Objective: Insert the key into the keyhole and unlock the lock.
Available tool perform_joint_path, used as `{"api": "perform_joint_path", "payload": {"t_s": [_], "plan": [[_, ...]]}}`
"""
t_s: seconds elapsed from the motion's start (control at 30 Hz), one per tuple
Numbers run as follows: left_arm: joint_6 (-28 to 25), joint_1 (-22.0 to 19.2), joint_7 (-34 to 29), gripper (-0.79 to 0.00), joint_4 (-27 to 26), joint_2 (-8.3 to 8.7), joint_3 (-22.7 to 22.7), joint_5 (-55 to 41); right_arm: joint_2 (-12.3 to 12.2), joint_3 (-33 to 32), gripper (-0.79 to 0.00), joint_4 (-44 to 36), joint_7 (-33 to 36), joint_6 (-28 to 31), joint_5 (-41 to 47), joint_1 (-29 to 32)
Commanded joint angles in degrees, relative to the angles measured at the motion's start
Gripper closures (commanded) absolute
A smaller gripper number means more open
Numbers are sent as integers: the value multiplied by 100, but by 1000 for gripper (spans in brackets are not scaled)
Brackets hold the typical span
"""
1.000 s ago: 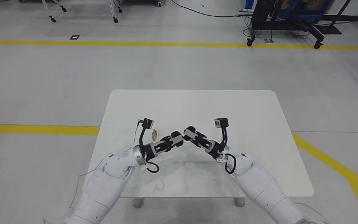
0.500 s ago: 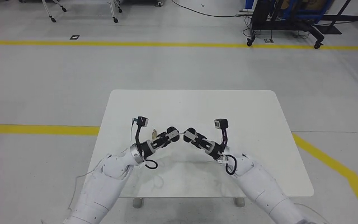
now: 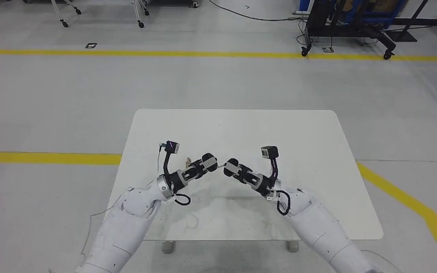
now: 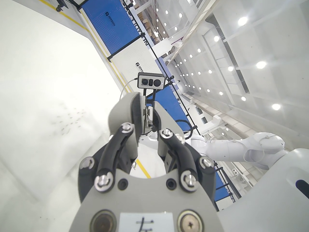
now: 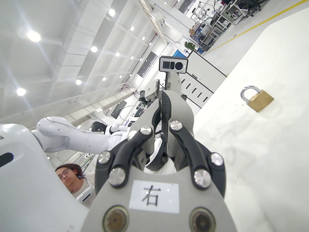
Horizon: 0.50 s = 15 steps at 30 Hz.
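The small silver metal key [image 4: 146, 114] is up in the air over the middle of the white table [image 3: 307, 136], right where the two arms meet tip to tip. The right gripper [image 5: 163, 92] is clamped on it, with a sliver of metal poking out past the pads. The left gripper [image 4: 146, 105] is slightly open on the opposite side, its dark pads a little apart. So only the right tool has a grip on the key, which reads to me as a hand-over or a re-grip rather than an insertion.

Now the brass padlock with the steel shackle [image 5: 257, 99]. It lies flat on the table, apart from both grippers, and nothing holds it. Seen from above, it sits off to the left arm's side of the meeting point, just beyond the left forearm, so the left arm is the nearer one.

The lock's long axis runs along the tabletop, and its keyhole end is the one away from the shackle, though I can't make out the keyhole itself. As I judge it, the key must come down and line up with that axis, and the loose lock could slide when pushed.
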<state>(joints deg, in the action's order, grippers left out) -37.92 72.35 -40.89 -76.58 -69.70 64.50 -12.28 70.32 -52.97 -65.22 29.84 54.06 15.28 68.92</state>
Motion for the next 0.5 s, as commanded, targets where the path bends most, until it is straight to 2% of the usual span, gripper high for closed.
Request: {"api": "perform_joint_path", "payload": {"t_s": [0.0, 0.07, 0.17, 0.3, 0.47], "plan": [[-23, -2, -69, -296, -1, 3, -22, -14, 3, -6, 0, -17, 1, -5, -3, 1], [-28, -5, -104, -292, 4, 6, -39, -33, 8, -5, 0, -24, 7, -16, -10, 0], [-47, -14, -130, -234, 12, 8, -63, -28, 21, 15, 0, -23, 17, -32, 4, -2], [-48, -21, -135, 0, 15, 8, -108, 32, 41, 48, 0, -2, 33, -36, 22, -11], [-48, -31, -67, 0, 24, 8, -149, 162, 56, 55, 0, 65, 52, -21, 41, -23]]}}
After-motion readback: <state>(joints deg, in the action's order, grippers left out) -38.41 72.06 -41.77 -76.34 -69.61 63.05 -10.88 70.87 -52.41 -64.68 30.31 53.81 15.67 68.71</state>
